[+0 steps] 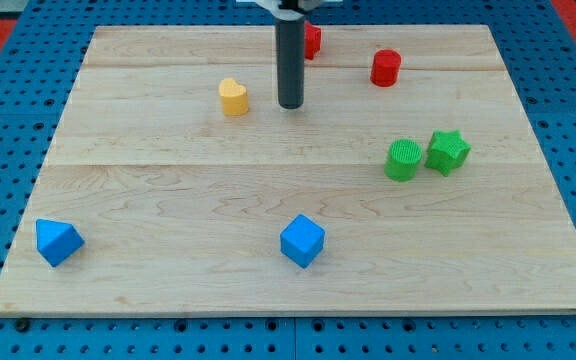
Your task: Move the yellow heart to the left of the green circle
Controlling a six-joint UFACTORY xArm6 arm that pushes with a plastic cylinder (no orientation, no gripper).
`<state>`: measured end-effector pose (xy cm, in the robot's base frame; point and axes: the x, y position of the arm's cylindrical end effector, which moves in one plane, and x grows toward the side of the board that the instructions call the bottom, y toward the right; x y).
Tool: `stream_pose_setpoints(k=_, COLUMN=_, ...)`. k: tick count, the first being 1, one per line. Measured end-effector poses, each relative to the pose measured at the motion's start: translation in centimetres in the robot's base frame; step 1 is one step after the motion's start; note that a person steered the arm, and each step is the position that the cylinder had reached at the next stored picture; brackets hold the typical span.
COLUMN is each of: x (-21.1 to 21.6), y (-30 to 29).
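Observation:
The yellow heart (233,97) lies on the wooden board (168,190) in the upper middle-left. The green circle (402,160) lies at the right of the board, touching or nearly touching the green star (448,152) on its right. My tip (290,105) is on the board just to the right of the yellow heart, a short gap apart from it, and far to the upper left of the green circle.
A red block (311,41) sits partly hidden behind the rod near the top edge. A red cylinder (386,68) stands at the upper right. A blue block (58,241) lies at the lower left and a blue cube (302,241) at the bottom middle.

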<state>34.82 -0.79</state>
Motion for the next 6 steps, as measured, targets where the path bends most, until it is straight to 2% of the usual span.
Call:
stream_pose_setpoints(k=1, x=-4.8, y=-3.0)
stream_pose_setpoints(k=2, x=-6.6, y=-6.1)
stream_pose_setpoints(k=3, x=-3.5, y=-9.5)
stream_pose_setpoints(k=4, x=-0.3, y=-1.7)
stream_pose_setpoints(k=5, x=1.4, y=9.9)
stream_pose_setpoints(k=6, x=-0.8, y=7.4)
